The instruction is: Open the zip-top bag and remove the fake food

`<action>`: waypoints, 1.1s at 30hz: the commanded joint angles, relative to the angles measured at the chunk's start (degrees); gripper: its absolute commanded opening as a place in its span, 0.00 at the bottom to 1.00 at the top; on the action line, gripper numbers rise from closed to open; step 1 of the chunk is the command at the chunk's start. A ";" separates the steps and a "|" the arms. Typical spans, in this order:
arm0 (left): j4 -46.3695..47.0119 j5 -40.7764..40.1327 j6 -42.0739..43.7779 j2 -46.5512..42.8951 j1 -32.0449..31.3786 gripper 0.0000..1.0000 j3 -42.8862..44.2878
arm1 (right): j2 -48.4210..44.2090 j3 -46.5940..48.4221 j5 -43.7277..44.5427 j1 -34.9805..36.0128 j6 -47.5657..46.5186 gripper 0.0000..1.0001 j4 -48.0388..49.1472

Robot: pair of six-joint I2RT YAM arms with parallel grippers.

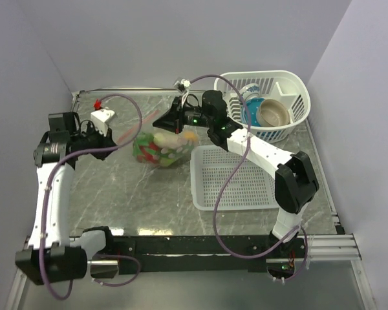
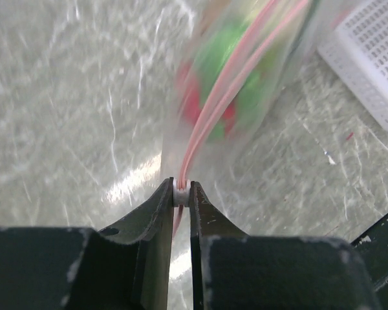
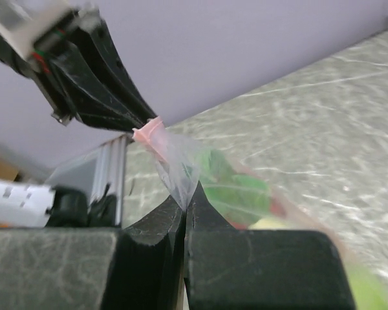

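**Bag held taut for opening**

The left claw (image 2: pixel 181 192) is clenched on the white slider of the pink zip strip (image 2: pixel 210 116). The right claw (image 3: pixel 185 201) is clenched on clear film near it. We judge this opposed hold stretches the zip-top bag (image 1: pixel 171 154) between the arms over the surface (image 1: pixel 116 194) (fake food (image 1: pixel 147 147) inside) so the mouth can be parted.

1. Left wrist view: zip-top bag (image 2: pixel 265 97) blurred; fake food (image 2: pixel 215 61) reads as green and red smears (pieces not separable).
2. Right wrist view: bag's far end blurred, cut off at lower right frame edge.
3. Top view: food pieces too small to name.
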 commanded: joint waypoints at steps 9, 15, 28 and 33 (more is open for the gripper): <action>-12.52 5.36 16.97 7.12 22.33 0.06 4.55 | 5.39 4.19 9.09 -2.62 8.18 0.00 17.93; -15.51 10.27 16.38 12.04 27.00 0.08 11.92 | 12.51 11.04 8.65 -2.62 13.01 0.00 22.42; -27.29 12.48 25.07 7.83 17.87 0.30 7.03 | -2.75 -12.55 5.04 5.63 1.17 0.00 11.63; -27.29 13.53 22.44 11.94 14.44 0.45 10.51 | -10.13 -24.27 9.18 12.57 -2.63 0.18 4.32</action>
